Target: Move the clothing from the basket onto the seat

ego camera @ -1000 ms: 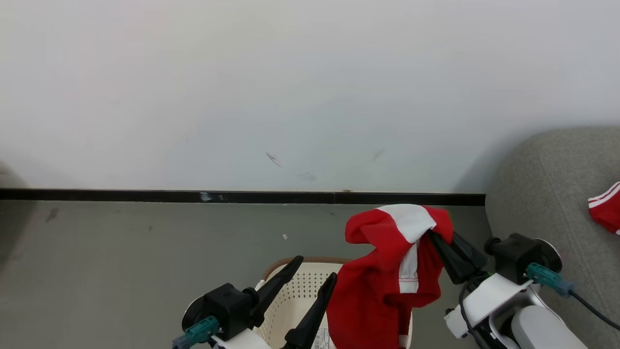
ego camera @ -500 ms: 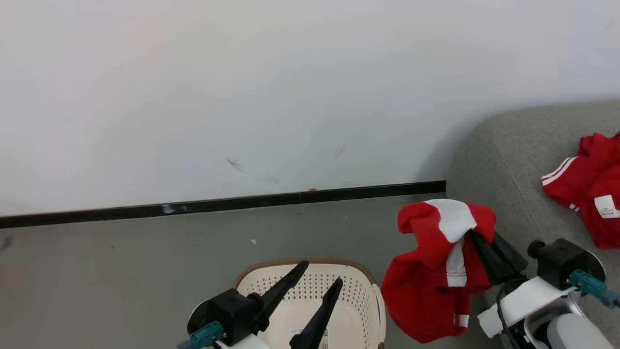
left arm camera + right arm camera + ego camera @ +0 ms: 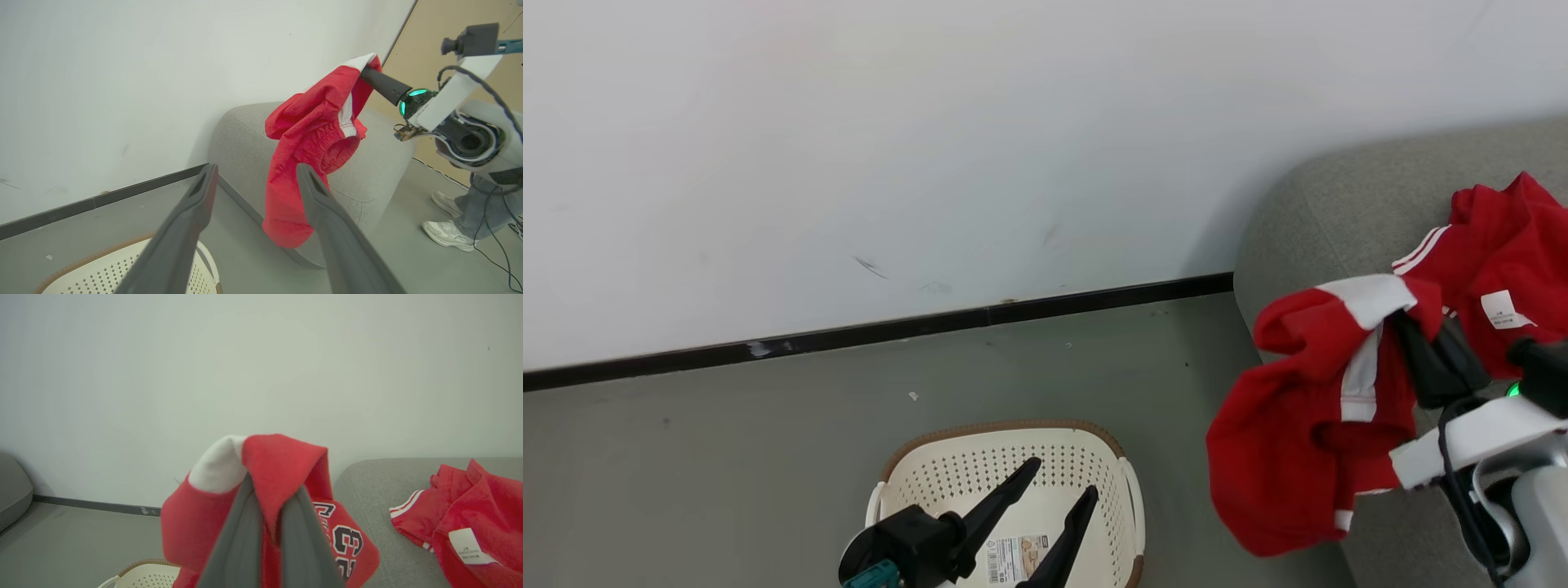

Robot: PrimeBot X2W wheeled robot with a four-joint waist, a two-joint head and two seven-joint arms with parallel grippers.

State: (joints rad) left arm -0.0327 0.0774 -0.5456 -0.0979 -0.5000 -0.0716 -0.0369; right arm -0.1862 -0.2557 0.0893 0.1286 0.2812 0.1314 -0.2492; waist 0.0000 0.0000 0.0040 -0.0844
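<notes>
Cream plastic sits lowest on my left: the basket (image 3: 1003, 425) stands on the grey floor (image 3: 727, 457), a printed label (image 3: 1016, 557) showing on its bottom. My left pincer (image 3: 1062, 478) hovers above it, its two dark fingers spread wide and gripping nothing. The left wrist view has the same fingers (image 3: 192, 212) apart, with the basket's brown rim (image 3: 94, 257) below them.

Behind the basket a black skirting (image 3: 849, 333) runs along the foot of the white wall (image 3: 931, 122).

Further right hangs a red garment (image 3: 1298, 433) with white panels, bunched and drooping in the air beside the rounded arm of the sofa (image 3: 1339, 204). Its lower hem is clear of the floor; whether it brushes the upholstery I cannot tell. My right pincer (image 3: 1405, 327) is pinched on its upper fold. In the right wrist view my fingers (image 3: 241, 539) press together with red cloth (image 3: 282, 457) squeezed between them, and dark and white lettering (image 3: 347, 539) shows on the hanging part.

On the sofa cushion, to the right of the held piece, lies a second red garment (image 3: 1503, 269) with white stripes and a small white tag, crumpled on the grey fabric.

At the far right of the left wrist view, a person's pale shoes (image 3: 445, 234) stand on the floor behind my right arm.
</notes>
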